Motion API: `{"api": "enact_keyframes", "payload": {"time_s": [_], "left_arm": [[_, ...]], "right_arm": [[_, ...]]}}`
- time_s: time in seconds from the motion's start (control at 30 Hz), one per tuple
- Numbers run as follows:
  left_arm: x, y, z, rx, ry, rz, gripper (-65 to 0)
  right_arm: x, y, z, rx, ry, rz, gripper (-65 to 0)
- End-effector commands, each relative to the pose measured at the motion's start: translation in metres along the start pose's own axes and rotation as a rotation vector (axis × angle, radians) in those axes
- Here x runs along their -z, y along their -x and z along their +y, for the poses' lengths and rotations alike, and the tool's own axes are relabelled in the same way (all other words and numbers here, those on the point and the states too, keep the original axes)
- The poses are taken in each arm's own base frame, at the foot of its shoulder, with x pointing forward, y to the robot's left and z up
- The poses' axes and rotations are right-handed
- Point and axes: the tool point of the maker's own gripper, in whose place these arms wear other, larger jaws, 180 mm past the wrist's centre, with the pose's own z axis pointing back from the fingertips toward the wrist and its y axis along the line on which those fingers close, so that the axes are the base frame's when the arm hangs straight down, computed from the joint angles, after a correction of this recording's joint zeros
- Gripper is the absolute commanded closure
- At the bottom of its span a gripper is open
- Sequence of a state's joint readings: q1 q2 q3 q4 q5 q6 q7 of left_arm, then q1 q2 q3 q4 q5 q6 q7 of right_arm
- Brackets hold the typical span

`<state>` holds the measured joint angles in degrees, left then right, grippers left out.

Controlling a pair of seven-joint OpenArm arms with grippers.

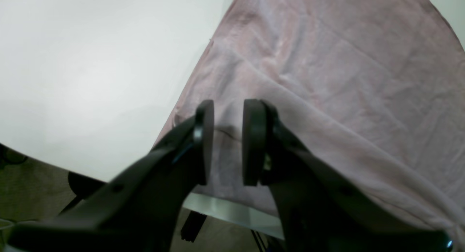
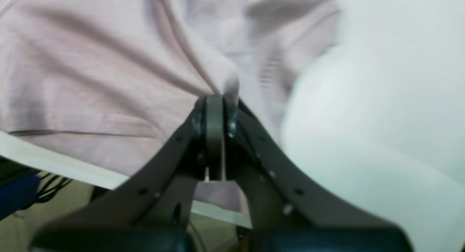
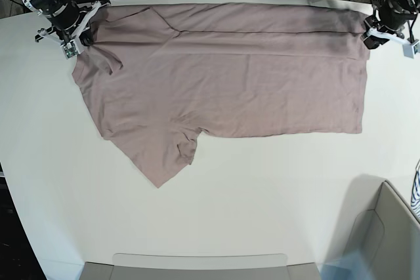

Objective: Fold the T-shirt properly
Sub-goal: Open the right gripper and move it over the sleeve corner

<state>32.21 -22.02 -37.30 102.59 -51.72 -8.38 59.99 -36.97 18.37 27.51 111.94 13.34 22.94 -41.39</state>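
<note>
A pale grey tray rim [image 3: 200,260] is sitting at the near edge of the smooth white table [image 3: 262,188], and a second grey bin [image 3: 387,227] is standing at the near corner with a strip of blue-and-white striped cloth [image 3: 416,191] showing at its edge. Beyond them the T-shirt [image 3: 223,90] is lying spread flat across the far half of the table, a soft, wrinkled mauve-pink cotton; one short sleeve is pointing toward the near side as a triangular flap, and long creases are running along its far edge. At one far corner the left gripper [image 1: 227,143] is hovering just over the hem with its dark rounded pads parted, nothing pinched between them. At the other far corner the right gripper [image 2: 215,135] is clenching a gathered ridge of the fabric, its matte black jaws pressed together.
</note>
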Motion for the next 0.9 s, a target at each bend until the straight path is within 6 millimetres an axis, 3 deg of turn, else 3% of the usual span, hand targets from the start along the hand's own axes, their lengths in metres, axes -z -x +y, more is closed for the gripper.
{"api": "enact_keyframes", "payload": {"time_s": [0.0, 0.1, 0.2, 0.3, 0.37, 0.5, 0.63, 0.87], "left_arm": [[-0.009, -0.016, 0.004, 0.006, -0.009, -0.054, -13.9], [-0.018, -0.025, 0.013, -0.042, -0.027, -0.115, -13.9], [-0.024, -0.052, -0.007, -0.028, 0.014, -0.207, -13.9], [-0.022, -0.061, -0.026, -0.008, 0.056, -0.223, -13.9], [-0.013, -0.060, -0.043, 0.004, 0.101, -0.196, -13.9], [-0.003, -0.060, -0.069, 0.031, 0.164, -0.149, -13.9], [-0.003, -0.062, -0.073, 0.037, 0.169, -0.148, -13.9], [-0.003, -0.063, -0.071, 0.040, 0.164, -0.153, -13.9]], "right_arm": [[-0.007, -0.014, -0.009, -0.010, 0.027, -0.045, 0.0], [-0.009, -0.037, -0.023, -0.015, 0.071, -0.106, 0.0], [-0.007, -0.072, -0.036, -0.023, 0.103, -0.193, 0.0], [0.000, -0.117, -0.046, -0.028, 0.119, -0.300, 0.0], [0.014, -0.143, -0.043, -0.038, 0.090, -0.339, 0.0], [0.053, -0.170, -0.041, -0.040, 0.029, -0.296, 0.0], [0.076, -0.177, -0.032, -0.076, 0.016, -0.216, 0.0], [0.084, -0.172, -0.017, -0.073, 0.000, -0.209, 0.0]]}}
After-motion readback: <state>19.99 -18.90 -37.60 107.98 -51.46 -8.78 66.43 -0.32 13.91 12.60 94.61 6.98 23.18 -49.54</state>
